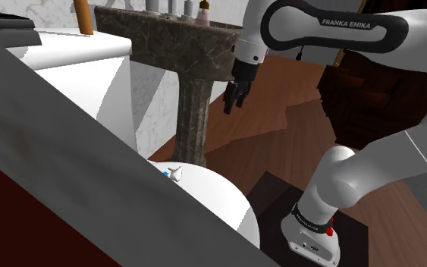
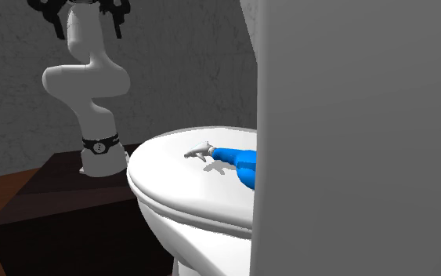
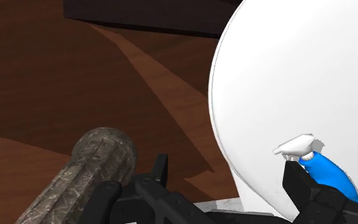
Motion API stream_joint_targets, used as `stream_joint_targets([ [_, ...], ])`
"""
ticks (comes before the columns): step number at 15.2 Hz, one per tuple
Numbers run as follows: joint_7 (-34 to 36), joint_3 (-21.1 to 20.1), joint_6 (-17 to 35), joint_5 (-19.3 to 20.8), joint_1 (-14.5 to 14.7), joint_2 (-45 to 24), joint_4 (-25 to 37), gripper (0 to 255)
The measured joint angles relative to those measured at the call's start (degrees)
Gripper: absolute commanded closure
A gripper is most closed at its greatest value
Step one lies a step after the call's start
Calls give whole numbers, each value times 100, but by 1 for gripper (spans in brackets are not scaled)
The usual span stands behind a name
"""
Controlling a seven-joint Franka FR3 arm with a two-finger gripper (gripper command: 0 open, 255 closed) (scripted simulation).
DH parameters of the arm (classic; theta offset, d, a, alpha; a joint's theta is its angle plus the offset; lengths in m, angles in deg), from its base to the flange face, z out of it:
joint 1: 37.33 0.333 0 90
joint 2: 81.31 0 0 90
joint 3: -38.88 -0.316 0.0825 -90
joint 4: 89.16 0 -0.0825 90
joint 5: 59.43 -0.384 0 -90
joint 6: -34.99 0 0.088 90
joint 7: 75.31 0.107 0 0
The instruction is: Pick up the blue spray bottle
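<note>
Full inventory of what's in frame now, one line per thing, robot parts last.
toilet: 1, white, lid closed, next to the stand
spray bottle: 1, blue with a white trigger head, lying on its side on the toilet's lid
pedestal sink: 1, dark mottled stone, beyond the toilet in the shoulder view
small items: several, grey and pinkish, on the sink top; too small to name
floor: brown wood
stand: 1, dark box under the arm
arm: 1, white with dark joints
gripper: 1, black, fingers apart, in the air beside the sink, holding nothing
</note>
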Motion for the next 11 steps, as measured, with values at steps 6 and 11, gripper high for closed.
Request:
stream_joint_targets([
  [6,37,-412,583,-84,231,-1050,279,0],
  [11,78,-733,969,-56,405,-1915,597,0],
])
